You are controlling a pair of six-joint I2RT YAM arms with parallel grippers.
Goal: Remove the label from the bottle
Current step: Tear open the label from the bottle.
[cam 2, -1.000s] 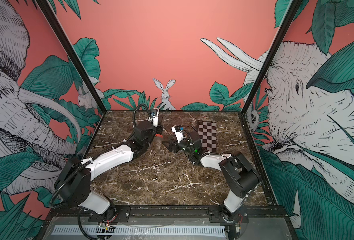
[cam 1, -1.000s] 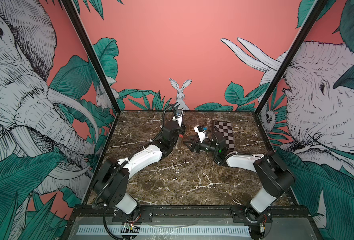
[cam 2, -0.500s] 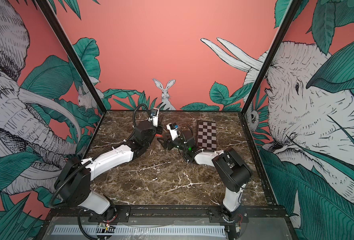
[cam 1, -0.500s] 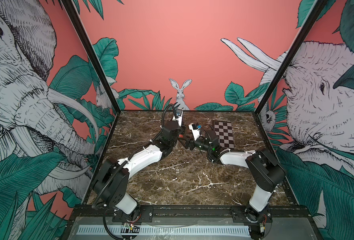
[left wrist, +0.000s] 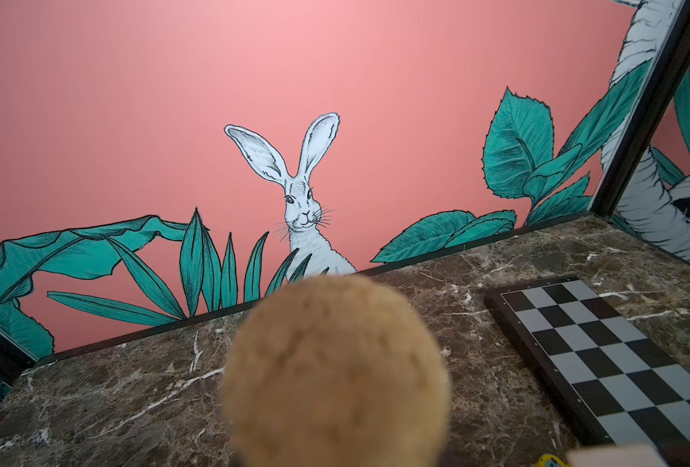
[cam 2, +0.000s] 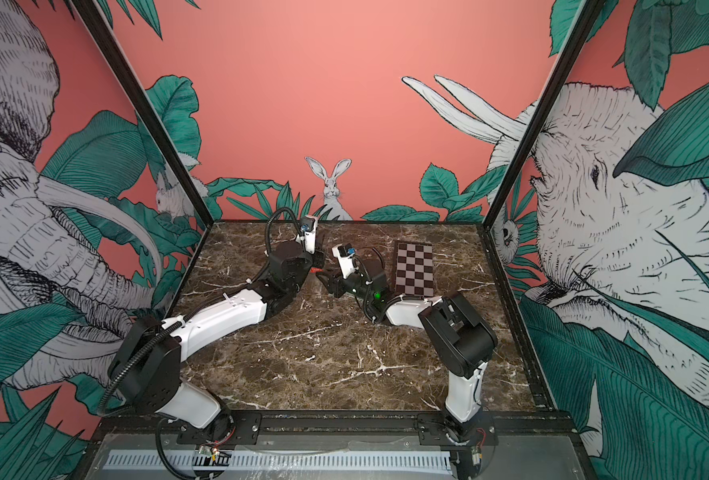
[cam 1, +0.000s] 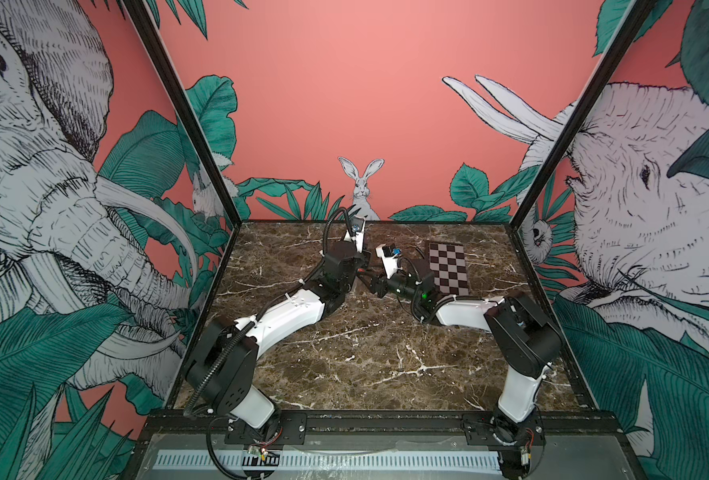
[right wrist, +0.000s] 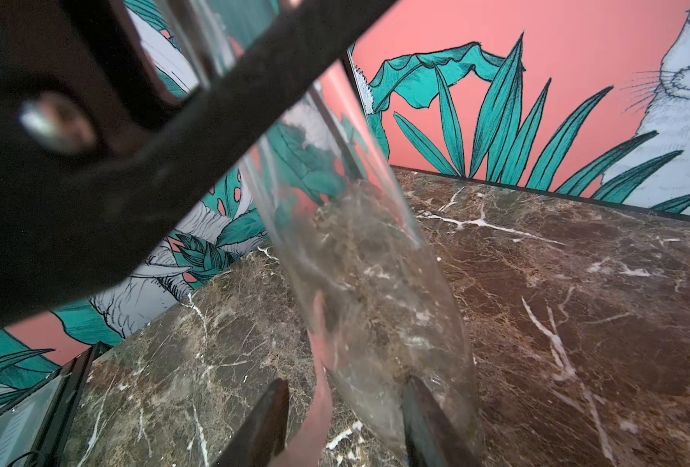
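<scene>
Bottle (right wrist: 355, 283), tall, slender and of clear glass, is over the far middle of the brown marble counter (cam 1: 365, 353). It lies between the two arms and left of the black-and-grey checkerboard (cam 1: 448, 270), which lies flat toward the far right. In both top views the glass can hardly be made out among the black wrist parts. I cannot tell whether its base rests on the counter.

Its tan cork stopper (left wrist: 335, 372) shows large and blurred in the left wrist view, very close to that camera.

The left end effector (cam 1: 359, 266) is clenched on the narrow upper part of the bottle. In the right wrist view one of its black fingers (right wrist: 165, 170) lies straight across the glass.

The right end effector (right wrist: 343, 428) comes in from the right. Its two dark fingers stand apart on either side of the bottle's wider part, closing. A strip of counter shows between one finger and the glass, while the other finger is at the edge of the glass.

The label (right wrist: 322, 384), a narrow reddish strip, runs along the glass between those two fingers. It is too blurred for its print to be read. Whether it is stuck down along its whole length cannot be told. In both top views a small red spot shows where the two end effectors meet.
</scene>
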